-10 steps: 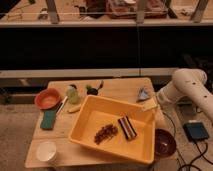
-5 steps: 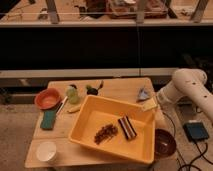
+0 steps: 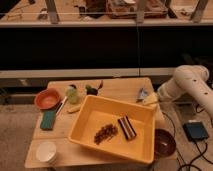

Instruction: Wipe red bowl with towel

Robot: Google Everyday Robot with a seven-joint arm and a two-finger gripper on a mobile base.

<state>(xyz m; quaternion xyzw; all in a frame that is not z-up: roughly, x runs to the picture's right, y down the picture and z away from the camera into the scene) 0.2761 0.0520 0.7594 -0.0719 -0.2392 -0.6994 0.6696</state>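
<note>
The red bowl point(image 3: 48, 99) sits at the table's left edge, upright and empty. A flat green rectangle point(image 3: 48, 120), possibly the folded towel, lies just in front of it. My gripper point(image 3: 145, 96) is at the end of the white arm point(image 3: 186, 86), well above the table's right side near the far right corner of the yellow bin point(image 3: 95, 109). It is far from the red bowl and the green rectangle.
The yellow bin holds a dark striped block point(image 3: 126, 127) and brown crumbs point(image 3: 105, 133). A white bowl point(image 3: 46, 151) stands front left and a dark red-brown bowl point(image 3: 164, 142) front right. Green fruit point(image 3: 73, 94), a dark green item point(image 3: 92, 89) and a utensil lie behind the bin.
</note>
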